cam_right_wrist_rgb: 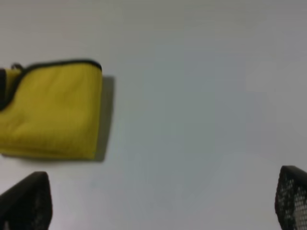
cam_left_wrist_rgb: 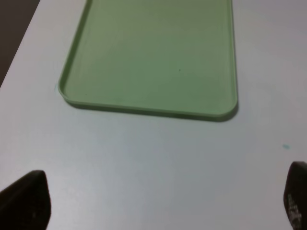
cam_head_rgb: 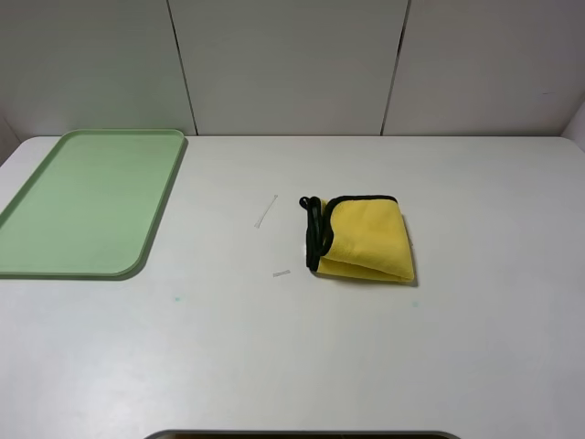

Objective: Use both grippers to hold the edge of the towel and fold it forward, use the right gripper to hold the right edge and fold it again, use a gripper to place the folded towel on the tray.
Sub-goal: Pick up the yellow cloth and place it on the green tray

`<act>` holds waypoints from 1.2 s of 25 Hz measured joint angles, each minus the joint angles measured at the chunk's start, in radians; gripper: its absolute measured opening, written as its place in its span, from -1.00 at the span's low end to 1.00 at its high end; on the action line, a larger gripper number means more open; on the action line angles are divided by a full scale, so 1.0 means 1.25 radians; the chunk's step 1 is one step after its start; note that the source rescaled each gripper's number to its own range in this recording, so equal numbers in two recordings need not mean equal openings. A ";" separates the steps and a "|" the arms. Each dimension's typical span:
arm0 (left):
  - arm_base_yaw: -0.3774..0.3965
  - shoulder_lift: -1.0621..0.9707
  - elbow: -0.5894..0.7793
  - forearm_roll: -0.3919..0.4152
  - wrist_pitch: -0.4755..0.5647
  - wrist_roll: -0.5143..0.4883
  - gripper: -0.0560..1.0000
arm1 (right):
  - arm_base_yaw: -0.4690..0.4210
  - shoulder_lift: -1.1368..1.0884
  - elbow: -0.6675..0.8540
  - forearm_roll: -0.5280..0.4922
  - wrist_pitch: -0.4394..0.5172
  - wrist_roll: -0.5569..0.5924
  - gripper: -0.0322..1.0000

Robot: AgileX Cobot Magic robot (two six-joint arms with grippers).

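**Folded Towel On Table, Apart From Tray**

Two grippers hung with jaws spread wide, holding nothing: the left gripper (cam_left_wrist_rgb: pixel 160 201) and the right gripper (cam_right_wrist_rgb: pixel 163 201). Only their fingertips showed, cut off at the picture edges. One towel (cam_head_rgb: pixel 366 240) lay folded on the table (cam_head_rgb: pixel 274 366), with two pale strips (cam_head_rgb: pixel 266 211) just left of it. One tray (cam_head_rgb: pixel 91 197) sat well apart, far left, its near-left corner cropped.

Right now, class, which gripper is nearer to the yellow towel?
Right, most likely. The right gripper, open, has the towel close before it and off to one side. The left gripper faces the tray, with no towel in its view.
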 joint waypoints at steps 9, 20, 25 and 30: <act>0.000 0.000 0.000 0.000 0.000 0.000 0.95 | 0.000 -0.208 0.000 0.000 0.006 -0.009 1.00; 0.000 0.000 0.000 0.000 0.000 0.000 0.95 | 0.000 -0.259 0.012 -0.011 0.122 -0.041 1.00; 0.000 0.000 0.000 0.000 0.000 0.000 0.95 | 0.000 -0.259 0.014 -0.038 0.122 -0.010 1.00; 0.000 0.000 0.000 0.000 0.000 0.000 0.95 | 0.000 -0.259 0.014 -0.039 0.122 -0.004 1.00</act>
